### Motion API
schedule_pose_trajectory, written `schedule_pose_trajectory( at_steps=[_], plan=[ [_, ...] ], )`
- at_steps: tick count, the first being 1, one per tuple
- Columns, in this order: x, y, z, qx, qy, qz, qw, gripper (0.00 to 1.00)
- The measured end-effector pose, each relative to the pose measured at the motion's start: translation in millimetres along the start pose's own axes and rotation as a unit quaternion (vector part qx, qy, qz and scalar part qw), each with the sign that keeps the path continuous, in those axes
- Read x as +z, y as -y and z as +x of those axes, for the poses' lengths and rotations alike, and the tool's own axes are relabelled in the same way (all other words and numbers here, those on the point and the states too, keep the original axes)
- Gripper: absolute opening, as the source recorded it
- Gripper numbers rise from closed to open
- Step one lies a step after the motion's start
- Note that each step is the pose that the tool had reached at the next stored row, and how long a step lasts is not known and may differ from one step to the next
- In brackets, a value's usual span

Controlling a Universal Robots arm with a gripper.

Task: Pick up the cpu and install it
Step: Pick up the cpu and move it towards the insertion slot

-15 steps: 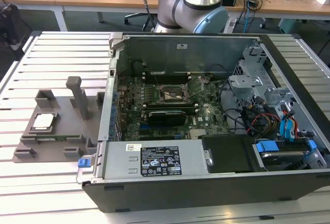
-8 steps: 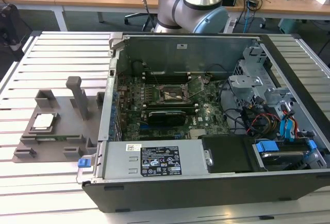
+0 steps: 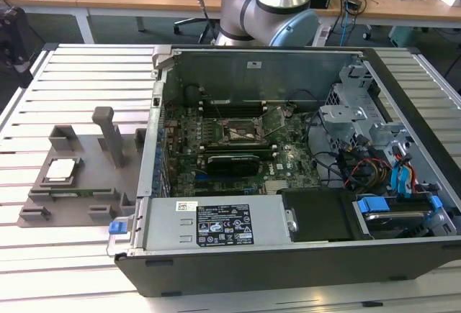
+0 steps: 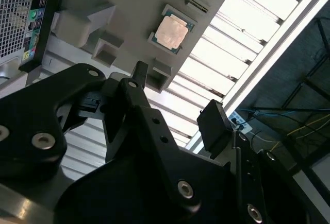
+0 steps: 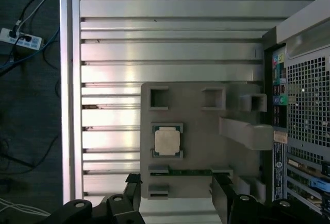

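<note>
While the gripper (image 5: 176, 183) hangs over the tray (image 5: 206, 126) with its fingers (image 5: 132, 185) spread wide, the cpu (image 5: 167, 142) lies flat in a square recess of that tray, silver top up. In both wrist views it sits apart from the fingers.

- Tray: grey, with moulded pockets and posts. It rests on the slatted table (image 3: 72, 75) at the exterior view's left, just beside the case (image 3: 288, 262).
- Case: dark, on its side, lid off, board (image 3: 216, 158) exposed.
- Socket (image 3: 241, 132): on the board, toward the far side, well apart from the cpu.
- Arm (image 3: 270, 7): far side, behind the case.
</note>
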State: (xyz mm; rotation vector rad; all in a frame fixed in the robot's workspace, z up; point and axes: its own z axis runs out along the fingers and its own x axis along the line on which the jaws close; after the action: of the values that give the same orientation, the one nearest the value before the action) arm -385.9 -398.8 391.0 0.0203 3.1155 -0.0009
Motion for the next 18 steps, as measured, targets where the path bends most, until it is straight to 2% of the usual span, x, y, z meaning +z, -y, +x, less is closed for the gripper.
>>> schedule_pose_trajectory(
  at_steps=[6, 18],
  plan=[
    [7.7, 0.0, 0.2, 0.0, 0.0, 0.0, 1.0, 0.66],
    [16.1, 0.0, 0.4, 0.0, -0.0001, 0.0, 1.0, 0.66]
  ],
)
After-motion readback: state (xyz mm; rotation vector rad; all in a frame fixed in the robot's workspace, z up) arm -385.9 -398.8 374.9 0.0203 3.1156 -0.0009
